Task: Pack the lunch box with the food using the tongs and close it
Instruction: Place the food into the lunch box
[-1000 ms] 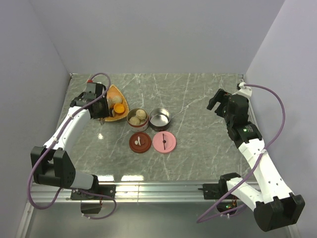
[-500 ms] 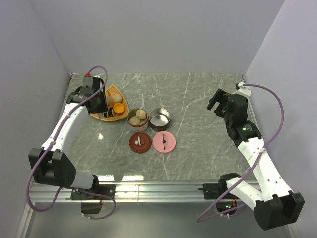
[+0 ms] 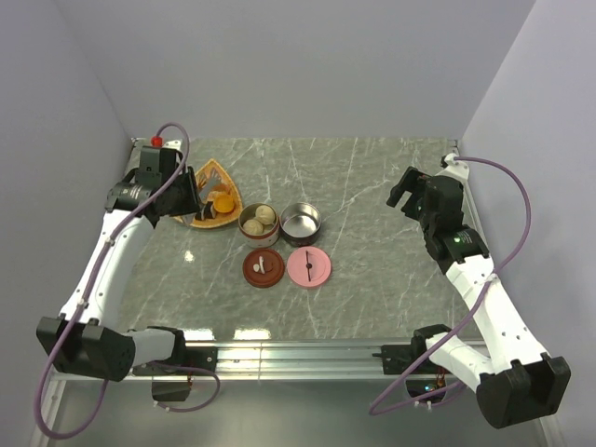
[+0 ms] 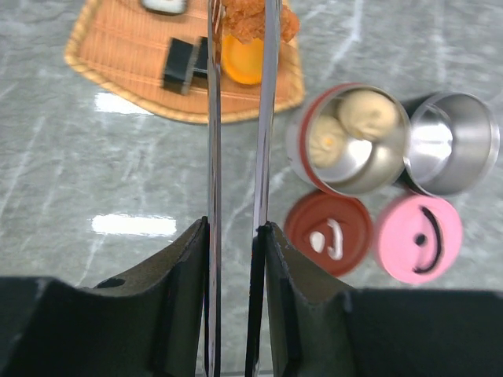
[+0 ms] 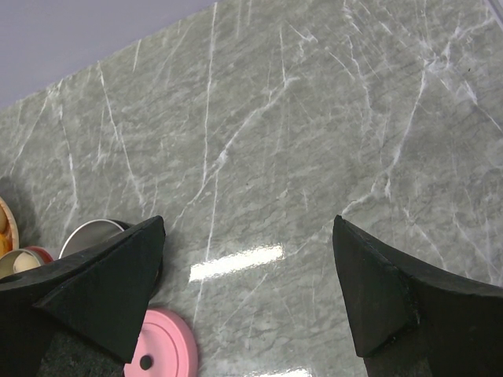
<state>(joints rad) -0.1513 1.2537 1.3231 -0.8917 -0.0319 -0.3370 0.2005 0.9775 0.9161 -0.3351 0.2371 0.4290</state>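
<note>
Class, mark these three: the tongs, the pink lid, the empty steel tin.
tongs (image 4: 213, 157), left wrist view, one arm, midway along
pink lid (image 4: 397, 245), left wrist view, flat top
empty steel tin (image 4: 450, 144), left wrist view, inside floor

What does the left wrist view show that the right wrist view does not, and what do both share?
Only the left wrist view: the left gripper clamping the tongs, an orange chunk pinched at their tips, a dark roll and the brown lid. Only the right wrist view: the right gripper, jaws wide open, over a broad stretch of bare marble table. Both: the pink lid and the empty steel tin.
</note>
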